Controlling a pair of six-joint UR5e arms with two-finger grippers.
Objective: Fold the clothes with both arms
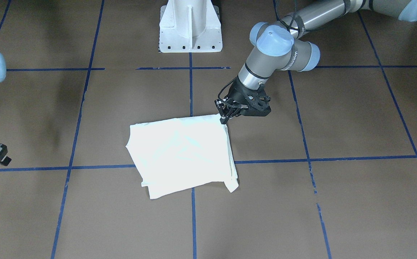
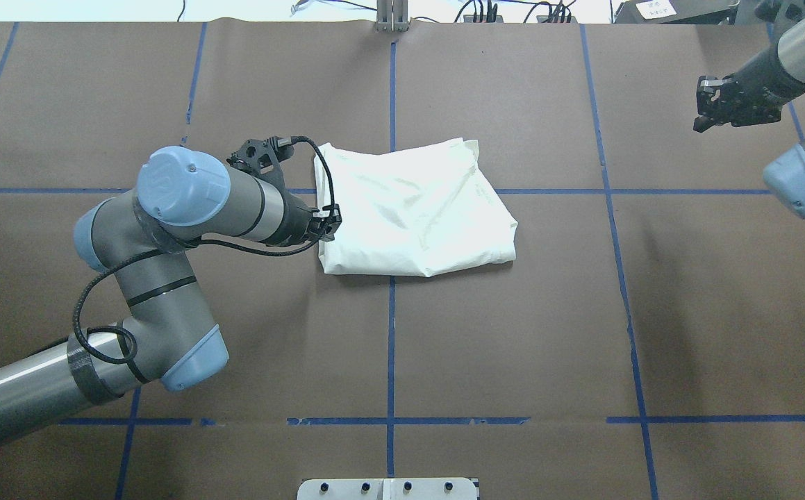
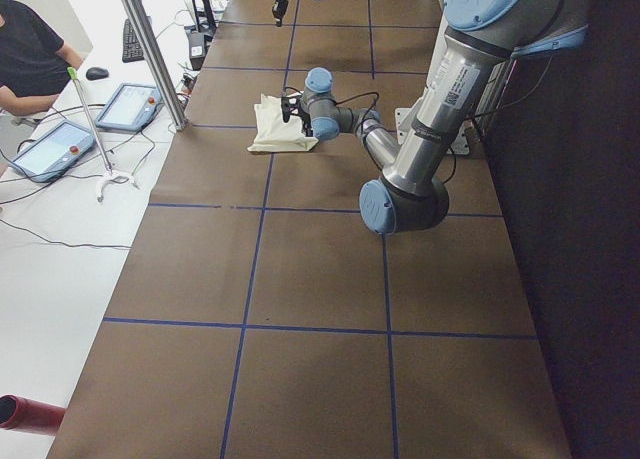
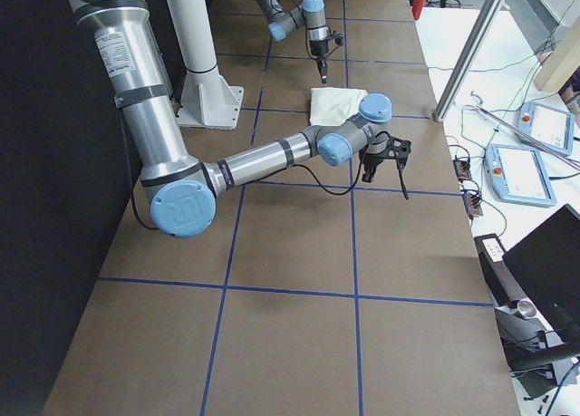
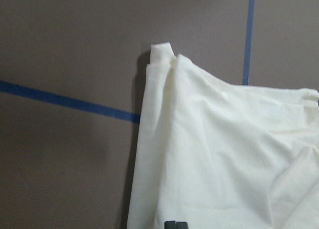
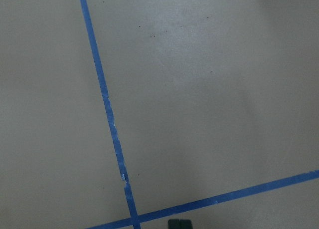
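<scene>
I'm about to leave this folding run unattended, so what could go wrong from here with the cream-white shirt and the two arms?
One: only the left hand is at a corner of the cream-white folded cotton shirt, while the right hand hangs far off over the brown table; a one-sided pull could drag or unfold it. Two: the left arm's black cable loops over the shirt's edge and might snag cloth.
</scene>
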